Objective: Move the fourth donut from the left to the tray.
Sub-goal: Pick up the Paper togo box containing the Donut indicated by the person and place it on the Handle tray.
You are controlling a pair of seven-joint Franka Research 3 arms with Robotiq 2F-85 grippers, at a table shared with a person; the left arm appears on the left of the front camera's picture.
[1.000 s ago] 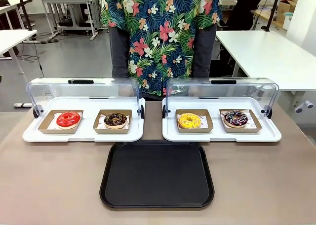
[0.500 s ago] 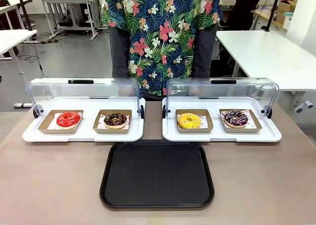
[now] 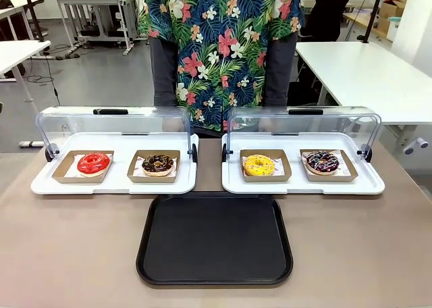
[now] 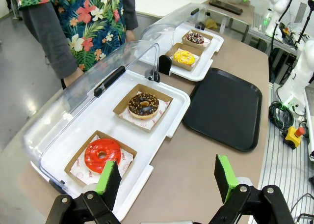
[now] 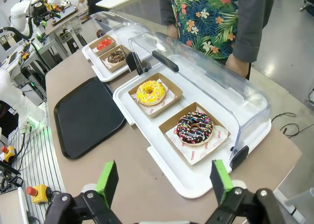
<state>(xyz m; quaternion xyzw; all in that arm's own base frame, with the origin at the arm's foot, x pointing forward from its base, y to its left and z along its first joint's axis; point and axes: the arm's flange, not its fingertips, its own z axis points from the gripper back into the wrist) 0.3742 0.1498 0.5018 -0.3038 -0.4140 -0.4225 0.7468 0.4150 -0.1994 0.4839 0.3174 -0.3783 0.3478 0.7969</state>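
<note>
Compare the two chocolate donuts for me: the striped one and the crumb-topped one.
The striped donut carries pink and white drizzle; the crumb-topped donut carries tan crumbs. The striped donut sits fourth from the left, in the right display tray, beside a yellow donut; the crumb-topped donut sits second, in the left display tray, beside a red donut. Both are dark chocolate-glazed rings in brown cardboard holders.

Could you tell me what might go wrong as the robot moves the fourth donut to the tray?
The open right gripper could crush the fourth donut or smear its glaze. Its cardboard holder and paper may lift along. The raised clear lid just behind leaves little room.
</note>
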